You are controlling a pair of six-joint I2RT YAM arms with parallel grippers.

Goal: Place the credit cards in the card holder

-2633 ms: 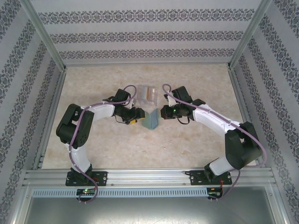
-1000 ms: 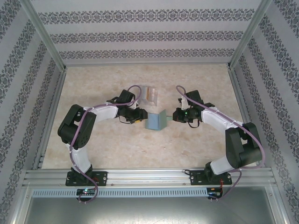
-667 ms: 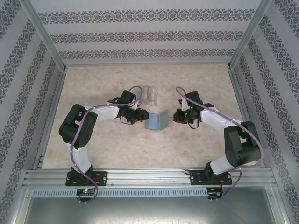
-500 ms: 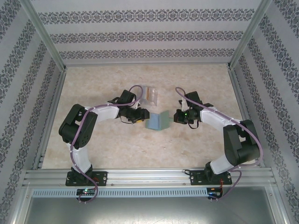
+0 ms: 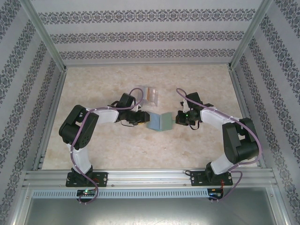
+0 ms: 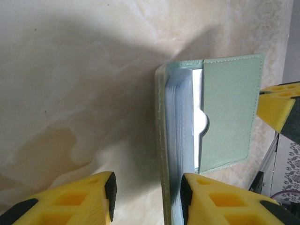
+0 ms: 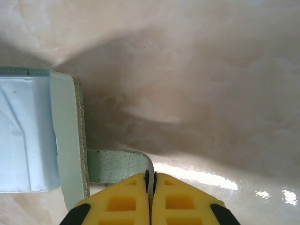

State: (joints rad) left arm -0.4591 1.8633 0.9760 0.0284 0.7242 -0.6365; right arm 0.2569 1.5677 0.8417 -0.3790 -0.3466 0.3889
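When you look down from the overhead camera, the card holder (image 5: 158, 121) lies opened like a book on the marble table (image 5: 93, 89), about mid-table between the two arms. The left gripper (image 5: 142, 117) sits just to its left and the right gripper (image 5: 176, 118) just to its right, both low over the table. A little farther back, just beyond the holder, is a clear stand (image 5: 153, 92) with a streak of orange in it. These are the credit cards (image 5: 148, 94), too small to count.

From the left wrist, the left gripper (image 6: 147, 192) has its yellow fingers (image 6: 70, 204) standing apart, with nothing clamped between them. The folded edge of the card holder (image 6: 229, 112) reaches in between them. It sits hard up against one finger, with bare table between it and the other. Pale sleeves show inside the green cover. Past the holder's far edge, a yellow finger (image 6: 281, 105) of the right gripper comes into the picture.

From the right wrist, the right gripper (image 7: 150, 180) is pinched fully closed on a small green tab that sticks out from the card holder (image 7: 68, 131) — the tab's end disappears between the pads. The holder's pale blue inside shows just beside the green edge, and the table around it is bare marble.
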